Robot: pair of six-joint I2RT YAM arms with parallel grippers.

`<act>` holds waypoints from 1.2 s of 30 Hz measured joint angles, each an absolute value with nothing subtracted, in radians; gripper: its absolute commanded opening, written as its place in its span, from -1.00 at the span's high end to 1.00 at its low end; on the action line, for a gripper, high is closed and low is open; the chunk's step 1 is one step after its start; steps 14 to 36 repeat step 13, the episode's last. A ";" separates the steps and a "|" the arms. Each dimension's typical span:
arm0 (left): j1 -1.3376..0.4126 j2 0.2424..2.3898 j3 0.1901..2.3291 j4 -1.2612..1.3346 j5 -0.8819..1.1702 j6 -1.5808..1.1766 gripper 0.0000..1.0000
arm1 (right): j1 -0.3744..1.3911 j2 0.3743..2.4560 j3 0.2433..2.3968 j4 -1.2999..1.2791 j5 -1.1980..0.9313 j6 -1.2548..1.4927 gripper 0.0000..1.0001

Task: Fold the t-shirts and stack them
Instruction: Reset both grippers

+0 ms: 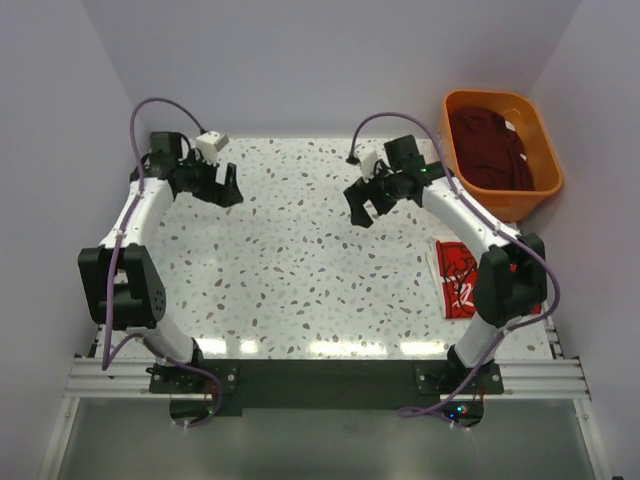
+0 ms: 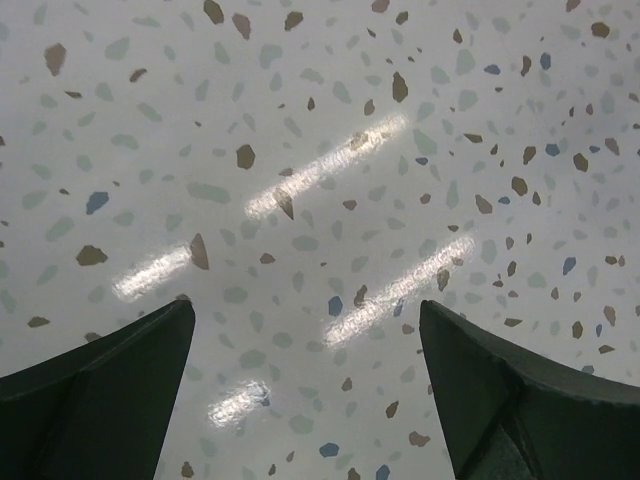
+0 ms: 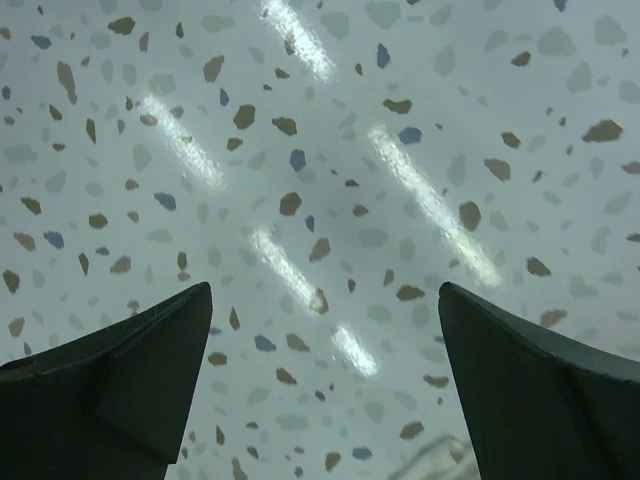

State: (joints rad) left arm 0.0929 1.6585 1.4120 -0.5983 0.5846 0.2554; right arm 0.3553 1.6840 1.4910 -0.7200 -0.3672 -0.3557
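Observation:
A bright red t-shirt point(image 1: 459, 279) with white print lies folded at the table's right side, partly hidden by my right arm. A dark maroon t-shirt point(image 1: 489, 147) lies bunched in the orange tub point(image 1: 538, 185) at the far right. The edge of a cream-white shirt is in view under the red one. My left gripper point(image 1: 229, 189) is open and empty over the far left of the table; its fingers point(image 2: 110, 390) frame bare speckled tabletop. My right gripper point(image 1: 366, 208) is open and empty above the far middle of the table; its fingers point(image 3: 540, 390) also frame bare tabletop.
The speckled white table point(image 1: 300, 270) is boxed in by pale walls at the left, back and right. The orange tub stands in the back right corner. The arm bases sit on a metal rail point(image 1: 330, 378) at the near edge.

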 measured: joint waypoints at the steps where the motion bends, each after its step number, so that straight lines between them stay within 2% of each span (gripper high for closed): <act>1: 0.080 1.656 1.389 -0.594 0.569 0.257 -1.00 | 0.378 1.713 1.478 -0.672 -0.367 -0.327 -0.97; 7: 0.024 1.631 1.134 -0.578 0.458 0.258 -1.00 | 0.455 1.868 1.401 -0.521 -0.351 -0.219 -0.97; 12: 0.018 1.620 1.021 -0.559 0.393 0.253 -1.00 | 0.471 1.886 1.345 -0.477 -0.328 -0.175 -0.97; 36: 0.018 1.617 1.011 -0.554 0.385 0.249 -1.00 | 0.471 1.882 1.337 -0.469 -0.326 -0.170 -0.97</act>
